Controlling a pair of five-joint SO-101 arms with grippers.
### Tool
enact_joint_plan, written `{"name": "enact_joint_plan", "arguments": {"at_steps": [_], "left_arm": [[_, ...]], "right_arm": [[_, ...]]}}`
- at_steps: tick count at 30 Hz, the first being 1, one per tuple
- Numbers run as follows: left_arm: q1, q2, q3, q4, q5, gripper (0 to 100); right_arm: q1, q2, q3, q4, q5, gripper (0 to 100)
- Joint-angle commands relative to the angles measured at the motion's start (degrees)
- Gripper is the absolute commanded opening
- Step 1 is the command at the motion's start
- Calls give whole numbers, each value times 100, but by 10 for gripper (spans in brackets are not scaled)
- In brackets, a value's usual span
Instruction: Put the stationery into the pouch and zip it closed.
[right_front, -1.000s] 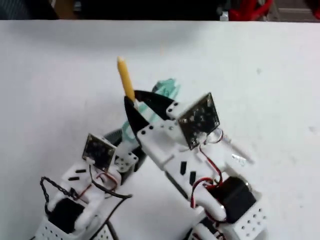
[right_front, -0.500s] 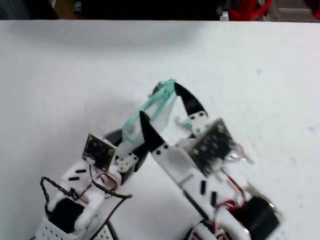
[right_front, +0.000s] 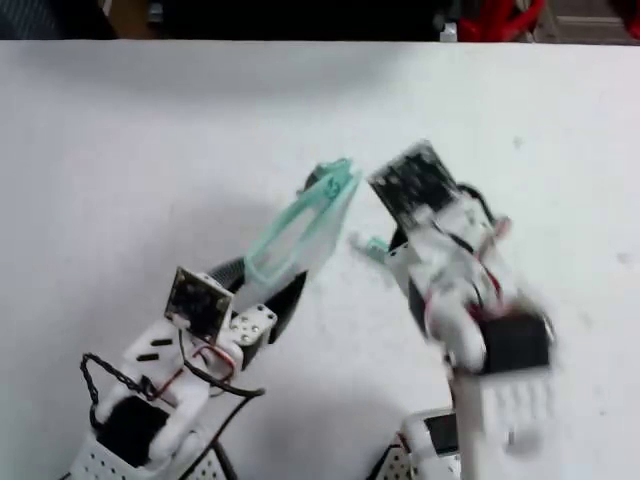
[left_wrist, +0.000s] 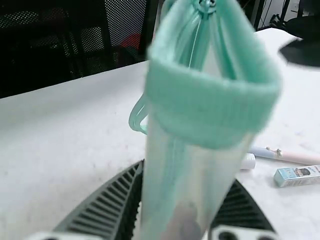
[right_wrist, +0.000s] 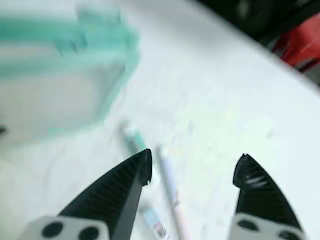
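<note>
The pouch (right_front: 300, 225), clear plastic with mint-green trim and zip, stands tilted off the table with my left gripper (right_front: 264, 288) shut on its lower end. In the left wrist view the pouch (left_wrist: 210, 100) rises between the two dark fingers (left_wrist: 115, 195), its mouth away from the camera. My right gripper (right_wrist: 195, 167) hangs open and holds nothing, above a pastel pen (right_wrist: 170, 185) and a small teal stationery piece (right_wrist: 132, 140) on the table, to the right of the pouch (right_wrist: 65, 75). In the high view the right arm (right_front: 450, 270) covers those items except a teal piece (right_front: 372, 247).
The white table (right_front: 120, 130) has free room to the left, far side and right. The pen (left_wrist: 280, 156) and a small teal box (left_wrist: 297, 175) lie beside the pouch. Dark chairs and a red object stand beyond the far edge.
A second ago the right gripper held a yellow pencil at the pouch's mouth. The pencil is gone from it now, and the right arm has swung away to the right, open.
</note>
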Motion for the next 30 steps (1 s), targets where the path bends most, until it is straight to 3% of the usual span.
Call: {"name": "enact_joint_plan", "arguments": {"at_steps": [1,8,15,21,26,30], "left_arm": [[-171,22,-299,18,-167,195],[-752,22,-264,-404,-185,146],[-743,22,-264,-413,-220,115],[-760,22,-273,-413,-220,115],[-760,22,-264,-413,-220,118],[-760,22,-264,-413,-220,118]], "right_arm": [[110,611,668,-189,642,254],[259,1754,2040,-2176,1037,254],[22,2677,2127,-3152,1073,254],[-418,3451,1846,-3468,1081,242],[-382,4171,1363,-3468,1081,163],[-303,4831,1037,-3468,1090,155]]}}
